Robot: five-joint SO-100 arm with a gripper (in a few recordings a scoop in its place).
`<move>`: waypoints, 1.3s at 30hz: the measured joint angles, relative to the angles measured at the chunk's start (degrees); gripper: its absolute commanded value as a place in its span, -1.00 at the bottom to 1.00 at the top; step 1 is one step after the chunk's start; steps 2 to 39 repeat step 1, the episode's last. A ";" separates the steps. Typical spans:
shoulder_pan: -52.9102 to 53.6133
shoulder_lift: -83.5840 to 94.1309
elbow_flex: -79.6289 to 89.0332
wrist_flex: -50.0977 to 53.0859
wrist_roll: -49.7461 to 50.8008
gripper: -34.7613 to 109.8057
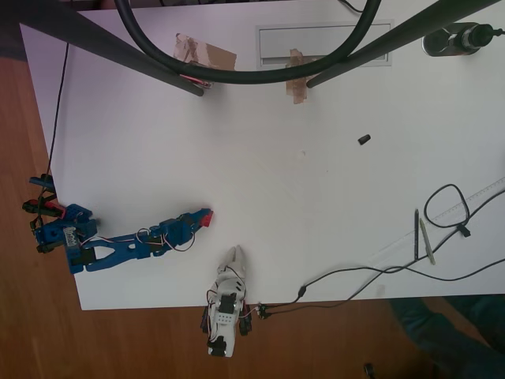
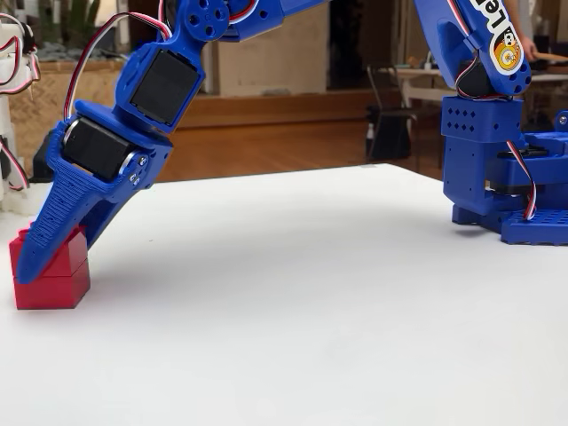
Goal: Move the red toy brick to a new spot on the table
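Overhead view is showing us the blue gripper (image 1: 203, 219) opening around the red toy brick (image 1: 206, 217) near the white bench's (image 1: 316, 205) lower edge, a small black piece (image 1: 364, 140) lying well apart. In the fixed view, we are seeing the blocky plastic brick (image 2: 51, 275) resting on the smooth bench (image 2: 311, 311), the ribbed finger (image 2: 55, 226) pressing against it.

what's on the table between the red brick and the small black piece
Nothing: in the overhead view the white table is bare between the red toy brick and the small black piece.

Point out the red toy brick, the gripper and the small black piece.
red toy brick (image 2: 53, 284): fixed view, front face.
gripper (image 2: 40, 253): fixed view, fingertip area.
small black piece (image 1: 364, 140): overhead view, its middle.
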 measured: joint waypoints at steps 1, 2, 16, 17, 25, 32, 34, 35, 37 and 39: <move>-0.18 0.53 0.79 0.00 0.18 -0.12; -0.18 0.53 0.79 0.00 0.18 -0.12; -0.18 0.53 0.79 0.00 0.18 -0.12; -0.18 0.53 0.79 0.00 0.18 -0.12; -0.18 0.53 0.79 0.00 0.18 -0.12; -0.18 0.53 0.79 0.00 0.18 -0.12; -0.18 0.53 0.79 0.00 0.18 -0.12; -0.18 0.53 0.79 0.00 0.18 -0.12; -0.18 0.53 0.79 0.00 0.18 -0.12; -0.18 0.53 0.79 0.00 0.18 -0.12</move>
